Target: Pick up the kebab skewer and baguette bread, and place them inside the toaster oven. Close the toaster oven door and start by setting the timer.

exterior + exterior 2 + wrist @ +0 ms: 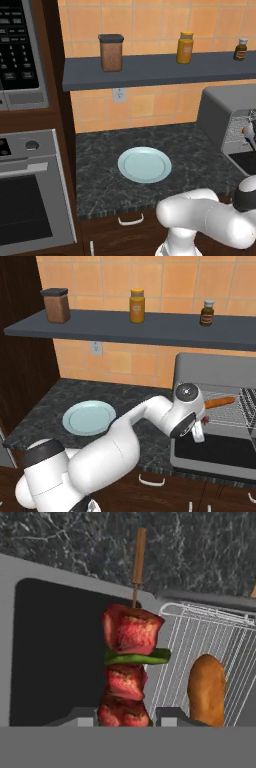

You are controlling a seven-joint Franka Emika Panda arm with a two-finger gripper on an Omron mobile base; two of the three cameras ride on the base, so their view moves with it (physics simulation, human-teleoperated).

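Note:
My gripper (126,717) is shut on the kebab skewer (131,657), a stick with red meat chunks and a green slice whose bare end points away from the hand. In the right base view the gripper (199,434) hangs just in front of the toaster oven (215,368), over the toaster oven door (220,452). That door lies folded down flat, dark glass up (55,652). The baguette bread (220,402) lies on the wire rack (200,637) inside, its rounded end (207,687) just right of the skewer.
A pale plate (144,164) sits bare on the dark stone counter (100,150), left of the toaster oven (220,107). A shelf (125,326) above carries a brown canister, a yellow jar and a small bottle. The built-in oven (30,200) and microwave stand at far left.

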